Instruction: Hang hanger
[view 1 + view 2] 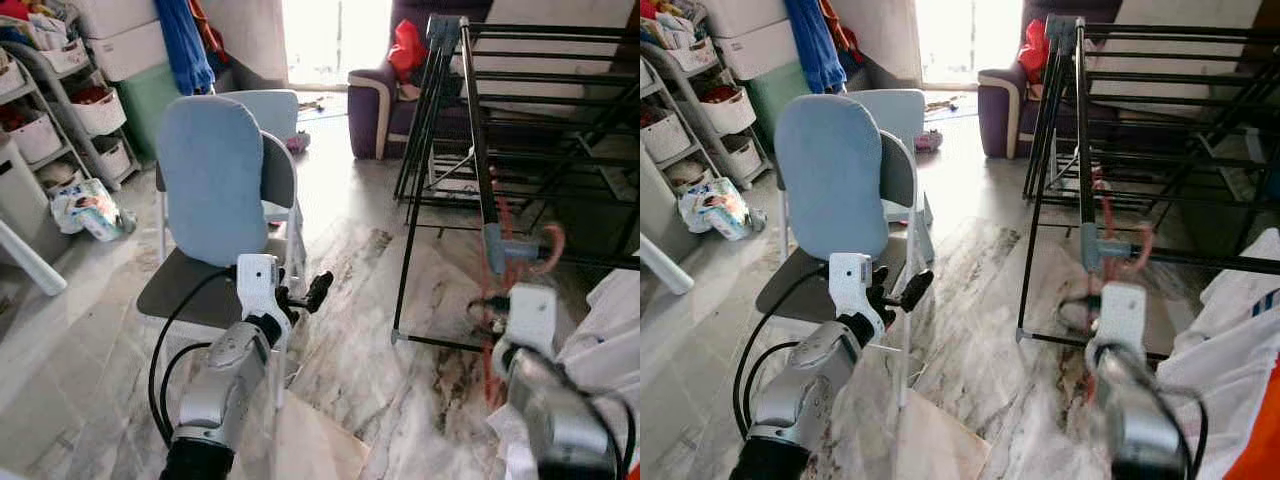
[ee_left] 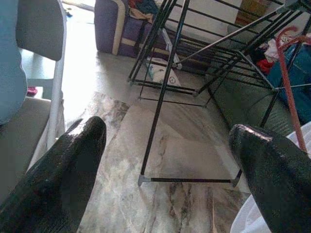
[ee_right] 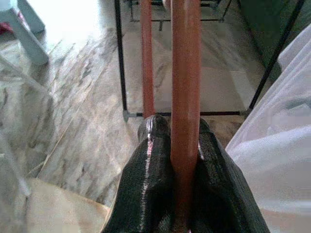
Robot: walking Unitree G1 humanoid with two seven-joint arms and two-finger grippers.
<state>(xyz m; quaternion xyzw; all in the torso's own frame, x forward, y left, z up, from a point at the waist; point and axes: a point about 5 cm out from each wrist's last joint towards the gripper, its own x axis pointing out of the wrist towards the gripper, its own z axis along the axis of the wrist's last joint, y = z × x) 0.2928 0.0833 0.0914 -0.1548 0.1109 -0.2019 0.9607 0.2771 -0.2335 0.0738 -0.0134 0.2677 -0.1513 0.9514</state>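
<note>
- Right tool (image 3: 177,145): fingers closed on the hanger (image 3: 184,82), an orange-red bar running up between the two black pads in the right wrist view. A second orange bar of the same hanger stands parallel just beside it.
- Hanger position, left eye view: lower right of the frame, rising from the right tool (image 1: 492,312) to a curved hook (image 1: 548,248) that sits at a grey joint on the rack (image 1: 480,130). Whether the hook rests on a rail cannot be told; that area is blurred.
- Rack: black metal frame, upper right of the frame, standing on the marble floor (image 1: 360,300).
- Left tool (image 1: 303,294): fingers spread wide, holding nothing, at lower centre of the frame just in front of the chair (image 1: 215,190).
- Chair: grey seat, blue cushion on the backrest, left of centre.
- White cloth (image 1: 610,330): lower right edge of the frame, beside the right arm.
- Shelves (image 1: 60,110) with baskets: upper left of the frame.
- Sofa (image 1: 385,90): purple, top centre, behind the rack.
</note>
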